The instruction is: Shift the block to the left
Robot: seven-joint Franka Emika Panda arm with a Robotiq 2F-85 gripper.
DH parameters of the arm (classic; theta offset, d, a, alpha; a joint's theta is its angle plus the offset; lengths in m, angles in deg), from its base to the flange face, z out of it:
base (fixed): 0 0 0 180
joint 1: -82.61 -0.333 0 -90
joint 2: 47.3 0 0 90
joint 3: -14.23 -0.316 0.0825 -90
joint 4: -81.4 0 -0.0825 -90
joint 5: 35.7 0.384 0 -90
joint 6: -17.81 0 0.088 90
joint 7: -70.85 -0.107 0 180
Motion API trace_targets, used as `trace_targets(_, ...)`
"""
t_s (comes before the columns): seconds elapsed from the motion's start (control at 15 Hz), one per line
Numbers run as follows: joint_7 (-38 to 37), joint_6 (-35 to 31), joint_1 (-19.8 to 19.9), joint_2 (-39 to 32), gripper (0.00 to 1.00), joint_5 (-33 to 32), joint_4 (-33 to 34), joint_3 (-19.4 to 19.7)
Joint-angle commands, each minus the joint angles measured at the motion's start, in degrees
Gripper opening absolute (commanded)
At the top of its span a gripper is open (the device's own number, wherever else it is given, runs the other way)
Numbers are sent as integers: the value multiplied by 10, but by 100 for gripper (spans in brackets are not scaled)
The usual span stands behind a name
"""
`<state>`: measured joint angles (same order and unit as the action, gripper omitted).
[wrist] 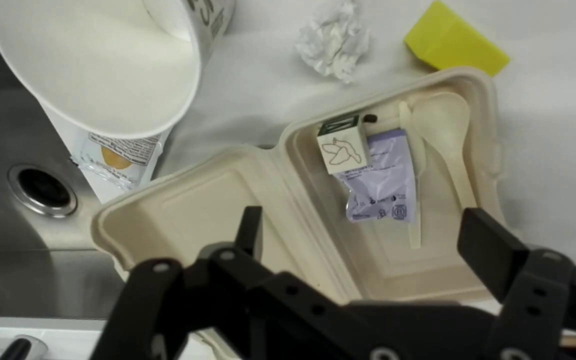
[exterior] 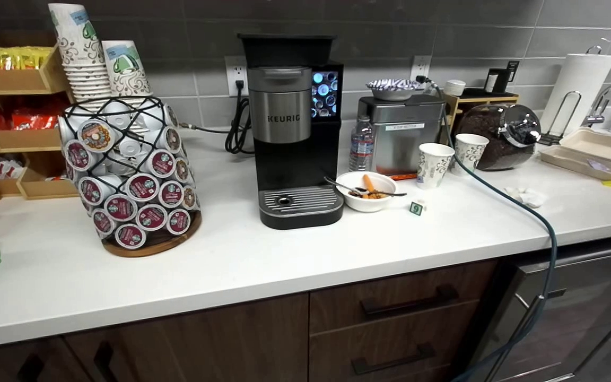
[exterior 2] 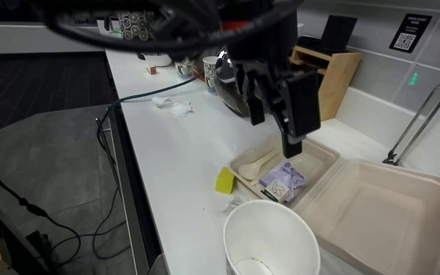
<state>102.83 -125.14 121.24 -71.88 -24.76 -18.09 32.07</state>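
A small wooden block with a bird drawing lies in the open takeout container, against a purple wrapper. This block also shows in an exterior view. Another small block, with a green 9 on one face, sits on the counter by the white bowl; its red side shows in an exterior view. My gripper is open and empty, above the container. It also shows in an exterior view, its fingers apart and not touching the bird block.
A yellow block-like piece lies beside the container. A paper cup stands near it, with crumpled paper between. A spoon lies in the container. A sink borders the counter. A cable crosses the counter.
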Motion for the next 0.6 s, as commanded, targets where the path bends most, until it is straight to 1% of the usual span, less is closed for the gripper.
trace_targets(0.0, 94, -22, 47, -40, 100, -10, 21, -46)
trace_targets(0.07, 117, -13, 62, -48, 100, 0, 31, -63)
trace_targets(0.13, 128, -15, 69, -56, 100, -3, 37, -69)
trace_targets(0.27, 86, -2, 67, -67, 100, -19, 54, -60)
trace_targets(0.33, 91, -17, 68, -52, 100, -19, 31, -67)
trace_targets(0.53, 90, -16, 71, -61, 100, -22, 41, -70)
